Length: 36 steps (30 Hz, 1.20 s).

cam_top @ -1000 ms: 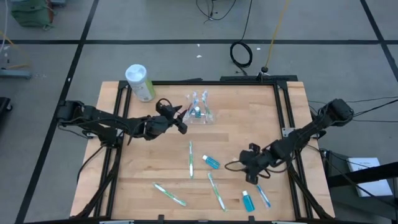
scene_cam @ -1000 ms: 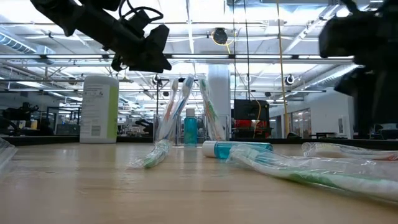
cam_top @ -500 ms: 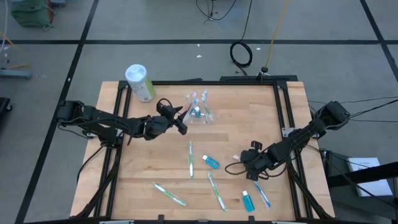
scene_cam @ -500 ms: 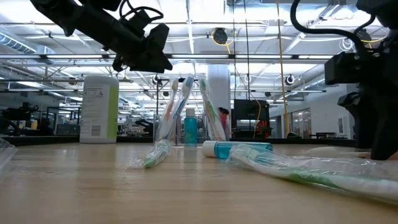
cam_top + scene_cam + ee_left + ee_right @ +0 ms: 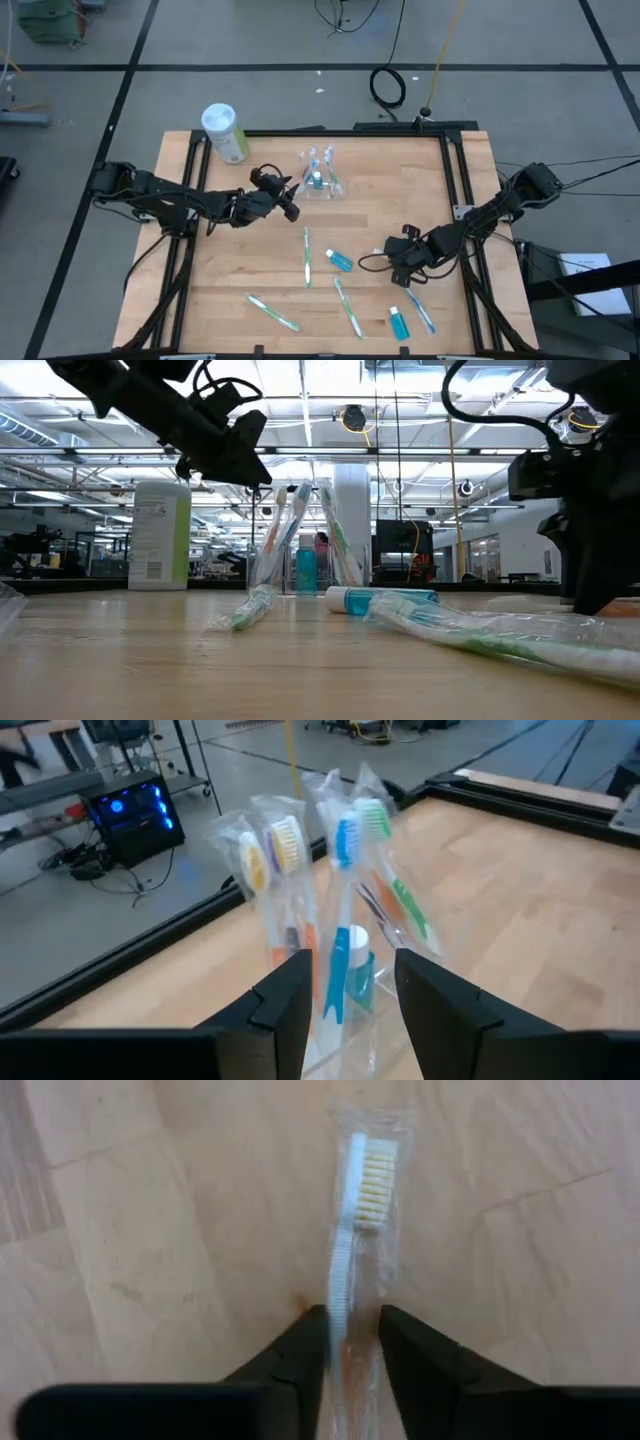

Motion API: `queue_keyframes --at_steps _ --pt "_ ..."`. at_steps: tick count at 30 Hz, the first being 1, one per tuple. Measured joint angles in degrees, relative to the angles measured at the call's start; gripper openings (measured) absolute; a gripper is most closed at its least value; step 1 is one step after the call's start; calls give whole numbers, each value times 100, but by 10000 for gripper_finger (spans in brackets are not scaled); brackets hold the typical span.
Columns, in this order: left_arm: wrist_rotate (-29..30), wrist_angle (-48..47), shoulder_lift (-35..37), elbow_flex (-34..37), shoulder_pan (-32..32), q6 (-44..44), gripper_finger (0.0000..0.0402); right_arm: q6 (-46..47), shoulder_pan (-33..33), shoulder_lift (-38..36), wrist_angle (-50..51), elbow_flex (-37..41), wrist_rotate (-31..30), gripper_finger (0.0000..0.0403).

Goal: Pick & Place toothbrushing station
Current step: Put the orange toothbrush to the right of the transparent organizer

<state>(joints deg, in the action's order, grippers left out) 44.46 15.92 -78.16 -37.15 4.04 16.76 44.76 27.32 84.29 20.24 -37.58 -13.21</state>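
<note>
- The toothbrushing station (image 5: 318,180) stands at about 12 o'clock on the table (image 5: 230,270), near the far edge; it is a clear holder with several wrapped toothbrushes (image 5: 285,880) upright in it and a small blue bottle (image 5: 352,970) among them.
- The left gripper (image 5: 290,205) hovers above the wood just beside the station, at about its 8 o'clock in the high view, not touching it.
- In the left wrist view the two dark fingers (image 5: 285,1005) stand narrowly apart with nothing between them; the station sits straight ahead, just past the tips.
- The right gripper (image 5: 400,278) is low over the table at about 4 o'clock, well apart from the station.
- In the right wrist view its fingers (image 5: 305,1350) sit closely either side of the handle of a wrapped white toothbrush (image 5: 352,1210) lying flat on the wood; whether they actually pinch it, I cannot tell.
- Loose items lie at 6 o'clock on the table: three wrapped green toothbrushes, a wrapped blue one, a blue tube (image 5: 340,260), and a second blue tube (image 5: 399,322).
- A pale-green cylinder with white lid (image 5: 224,132) stands at the table's 10 o'clock corner.
</note>
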Motion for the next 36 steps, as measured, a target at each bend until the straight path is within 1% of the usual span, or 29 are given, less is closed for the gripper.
queue_keyframes --at_steps 3,5,6,8,11,14,17,20,22,24,27,29,31,36 --pt "64 -10 270 2 87 -179 149 8 -132 6 -196 11 0 48" --pt "73 -94 579 -2 142 -332 149 -13 -218 -45 -357 11 22 20" --pt "76 -204 786 2 183 -426 149 -31 -271 -71 -411 12 83 14" --pt "95 -267 1173 -3 242 -573 149 -41 -345 -168 -513 25 122 13" --pt "98 -650 1679 -2 336 -738 149 -136 -470 -439 -848 30 79 20" --pt "110 -800 1992 -4 371 -762 149 -484 -562 -734 -1306 24 -301 14" --pt "107 -1010 2111 0 371 -764 149 -1183 -671 -979 -2109 24 -995 7" --pt "110 -1063 2121 -2 371 -764 149 -2265 -805 -1065 -3429 21 -1782 11" --pt "105 -1063 2042 -2 371 -746 149 -3166 -919 -1000 -4537 20 -2003 14" --pt "95 -1070 1962 -2 376 -707 149 -4032 -1069 -827 -5775 11 -1895 15" --pt "51 -1096 1951 -2 431 -607 149 -4946 -1323 -449 -7250 9 -1229 14" --pt "26 -1090 1921 -2 481 -569 149 -5224 -1496 -160 -7897 9 -673 14" --pt "-50 -1118 1876 -2 516 -538 150 -5399 -1667 146 -8501 9 -307 15" --pt "-324 -1104 1886 0 598 -140 150 -5840 -2124 775 -9862 -17 -173 16"
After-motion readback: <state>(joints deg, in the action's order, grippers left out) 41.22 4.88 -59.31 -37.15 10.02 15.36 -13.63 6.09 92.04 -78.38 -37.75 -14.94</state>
